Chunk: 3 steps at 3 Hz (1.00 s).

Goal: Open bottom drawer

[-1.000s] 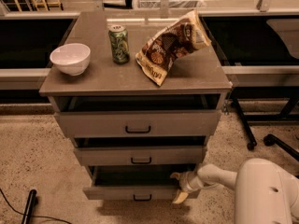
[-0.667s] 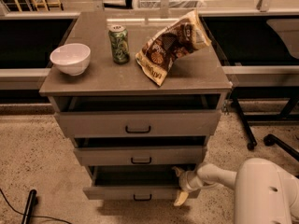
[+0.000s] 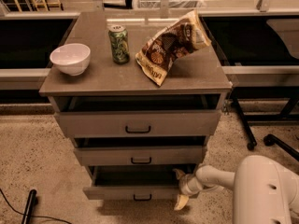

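The bottom drawer is the lowest of three grey-taupe fronts, with a small black bar handle. It stands pulled out a little, with a dark gap above its front. My gripper is at the right end of this drawer front. One pale finger is above the front's top edge and the other hangs below it, so the jaws are spread apart. The white arm reaches in from the lower right.
The middle drawer and top drawer also stand slightly out. On the cabinet top sit a white bowl, a green can and a chip bag. An office chair base is at the right and a black cable lies at the lower left.
The gripper has stayed at the right end of the bottom drawer, with its lower finger dropping slightly. The drawers have not visibly moved.
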### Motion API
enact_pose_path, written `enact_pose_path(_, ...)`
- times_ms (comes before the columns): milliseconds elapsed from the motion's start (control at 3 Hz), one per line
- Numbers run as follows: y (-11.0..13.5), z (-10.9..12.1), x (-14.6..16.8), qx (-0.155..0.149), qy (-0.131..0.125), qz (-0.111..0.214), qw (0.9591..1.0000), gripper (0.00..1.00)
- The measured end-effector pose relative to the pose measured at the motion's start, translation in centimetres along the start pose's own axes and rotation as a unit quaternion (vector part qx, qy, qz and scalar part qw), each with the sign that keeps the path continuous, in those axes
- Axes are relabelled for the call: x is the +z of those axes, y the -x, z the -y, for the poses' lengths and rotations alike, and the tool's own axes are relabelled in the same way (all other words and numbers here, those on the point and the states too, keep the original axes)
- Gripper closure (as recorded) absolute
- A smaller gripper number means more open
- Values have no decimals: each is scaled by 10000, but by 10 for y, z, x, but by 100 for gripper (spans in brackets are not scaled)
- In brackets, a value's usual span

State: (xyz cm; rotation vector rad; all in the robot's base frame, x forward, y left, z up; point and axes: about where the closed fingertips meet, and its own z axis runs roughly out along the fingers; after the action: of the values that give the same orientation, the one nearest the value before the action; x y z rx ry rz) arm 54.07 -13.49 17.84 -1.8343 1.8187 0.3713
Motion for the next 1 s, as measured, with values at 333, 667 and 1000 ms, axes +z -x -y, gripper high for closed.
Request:
enact_pose_path(333, 4, -36, 5, 101, 137, -114, 9998, 19)
enact_pose_path(667, 6, -66, 9, 201, 246, -110, 9994, 31)
enact_pose_path(1000, 8, -79, 9, 217, 274, -42, 9994, 32)
